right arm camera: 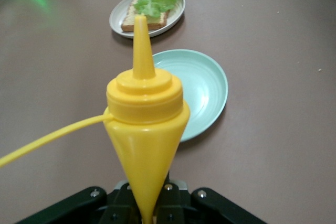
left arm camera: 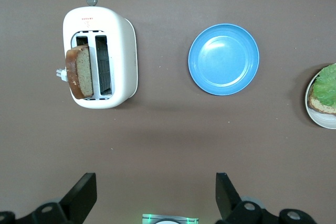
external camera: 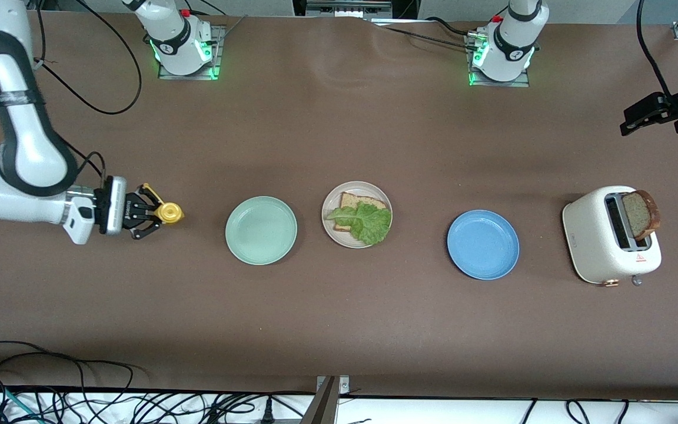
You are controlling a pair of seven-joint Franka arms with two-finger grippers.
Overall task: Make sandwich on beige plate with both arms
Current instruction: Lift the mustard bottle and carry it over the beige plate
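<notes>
The round pale beige plate (external camera: pixel 356 214) sits at the middle of the front view, carrying one square brown wholegrain bread slice (external camera: pixel 358 202) with a ruffled green lettuce leaf (external camera: pixel 365 221) laid over it; the sandwich is half built, I judge, since it has no top slice yet. That top is most likely the second brown bread slice (external camera: pixel 640 214), standing upright and proud of a slot in the white rounded toaster (external camera: pixel 610 241) at centre right, where it is easy to grip by its raised edge. Between toaster and beige plate lies a bare round blue plate (external camera: pixel 483 244), and past the beige plate, toward centre left, a bare mint green plate (external camera: pixel 261 230). At the left edge the right gripper (external camera: pixel 153 215) is clamped on a yellow plastic squeeze bottle with a cone nozzle (external camera: pixel 167 212), held upright above the table with the nozzle pointing up, presumably to bring sauce to the lettuce. At the upper right edge the left gripper (external camera: pixel 639 118) waits high over the table, its fingers (left arm camera: pixel 84 195) spread wide apart, looking down on toaster and blue plate. Everything rests on a matte brown table covering (external camera: pixel 339 318); black cables (external camera: pixel 80 400) tangle along the bottom edge, and green lights glow at both arm bases along the top.
</notes>
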